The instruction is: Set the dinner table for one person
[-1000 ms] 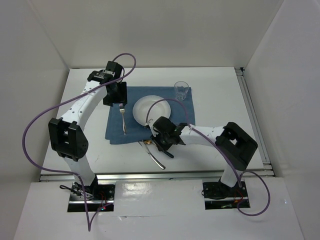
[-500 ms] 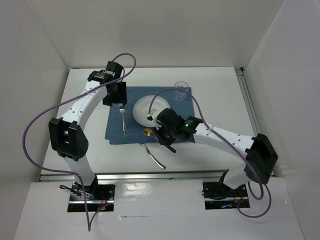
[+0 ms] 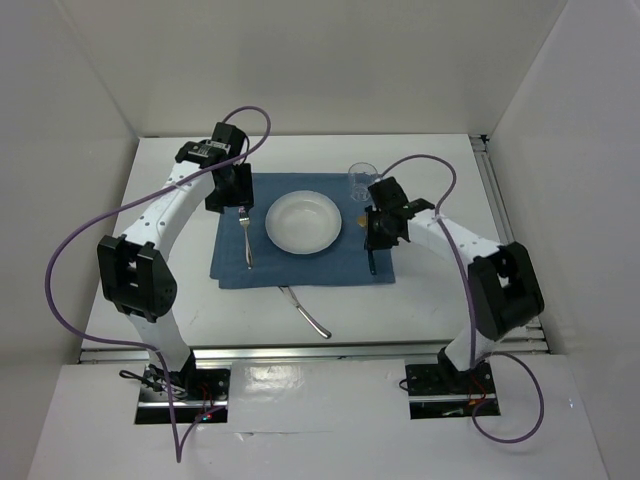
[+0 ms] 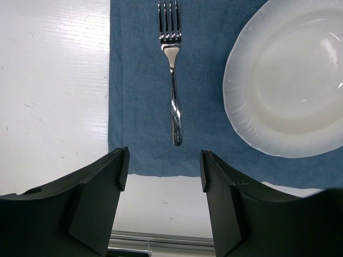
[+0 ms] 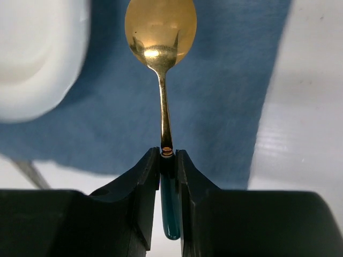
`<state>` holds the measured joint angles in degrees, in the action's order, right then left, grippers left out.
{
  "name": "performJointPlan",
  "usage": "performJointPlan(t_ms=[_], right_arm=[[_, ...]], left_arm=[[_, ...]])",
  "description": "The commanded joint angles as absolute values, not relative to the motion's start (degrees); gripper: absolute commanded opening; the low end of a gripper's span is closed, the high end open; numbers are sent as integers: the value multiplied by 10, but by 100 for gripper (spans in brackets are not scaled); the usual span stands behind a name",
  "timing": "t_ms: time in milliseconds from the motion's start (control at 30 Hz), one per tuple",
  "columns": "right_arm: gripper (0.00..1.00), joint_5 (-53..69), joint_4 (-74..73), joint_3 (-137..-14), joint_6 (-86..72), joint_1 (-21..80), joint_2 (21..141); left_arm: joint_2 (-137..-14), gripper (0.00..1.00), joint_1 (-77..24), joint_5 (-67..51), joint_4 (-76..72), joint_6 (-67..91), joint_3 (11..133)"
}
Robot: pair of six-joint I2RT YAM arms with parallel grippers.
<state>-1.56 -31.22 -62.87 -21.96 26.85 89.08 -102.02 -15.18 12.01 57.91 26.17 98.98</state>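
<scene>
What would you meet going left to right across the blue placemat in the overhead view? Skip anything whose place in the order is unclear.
fork → white plate → spoon

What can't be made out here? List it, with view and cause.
Spoon: right wrist view, handle partly covered by the right gripper's fingers.
Plate: left wrist view, cut off by top and right edges.
Glass: top view, too small to show contents.

No text, label, brand or number can be read in any view.
</scene>
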Motion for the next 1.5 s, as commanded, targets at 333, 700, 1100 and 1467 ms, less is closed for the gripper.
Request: performJointPlan(t_ms=[333, 700, 1100, 1467], right_arm=[[0, -55, -216, -720, -371, 225, 1060], [66, -67, -217, -720, -325, 236, 999], [66, -26, -244, -635, -130, 529, 893], [66, -40, -243, -628, -118, 627, 1008]], left_arm=[[-989, 72, -154, 134, 579, 289, 965], [-978, 72, -154, 139, 584, 289, 960], [-936, 72, -154, 179, 572, 336, 955], [-931, 72, -154, 185, 572, 341, 961]])
